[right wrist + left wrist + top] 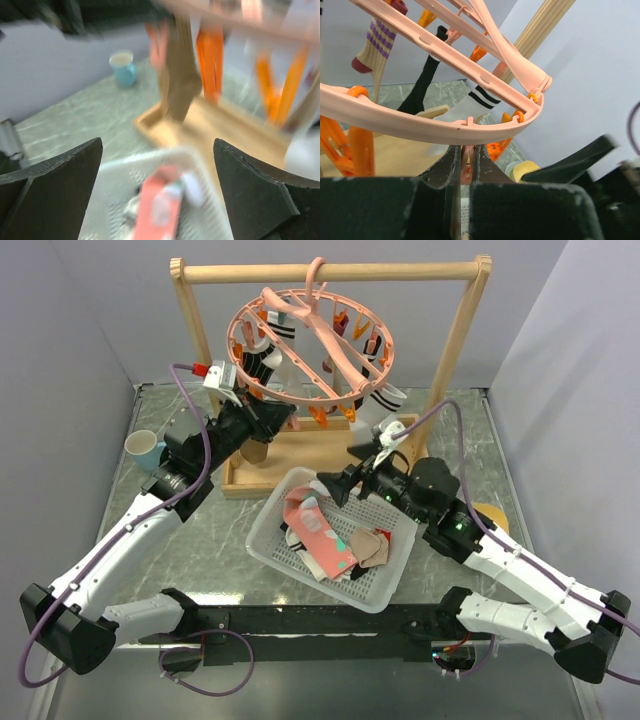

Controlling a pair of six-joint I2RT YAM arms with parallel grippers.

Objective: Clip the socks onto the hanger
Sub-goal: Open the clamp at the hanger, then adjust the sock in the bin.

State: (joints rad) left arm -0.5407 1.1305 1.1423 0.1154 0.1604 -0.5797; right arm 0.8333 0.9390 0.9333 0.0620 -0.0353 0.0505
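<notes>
The hanger (330, 345) is hanging from the wooden rack (330, 272) at the surface's far middle, light and likely to swing. The left gripper (288, 420) is pinching what looks like a springy clip (466, 161) under its ring. The right gripper (345, 480) is hovering spread wide over the basket (265, 540), where limp, light socks (315, 525) are lying; a cuff edge looks the best hold.

Left end effector (466, 159) pinched closed, right end effector (158, 144) spread wide.

Salmon ring hanger (322, 335) tilted on wooden rail (330, 272), clipped socks (270, 355) beneath, loose socks (318, 528) in basket (262, 540)
</notes>
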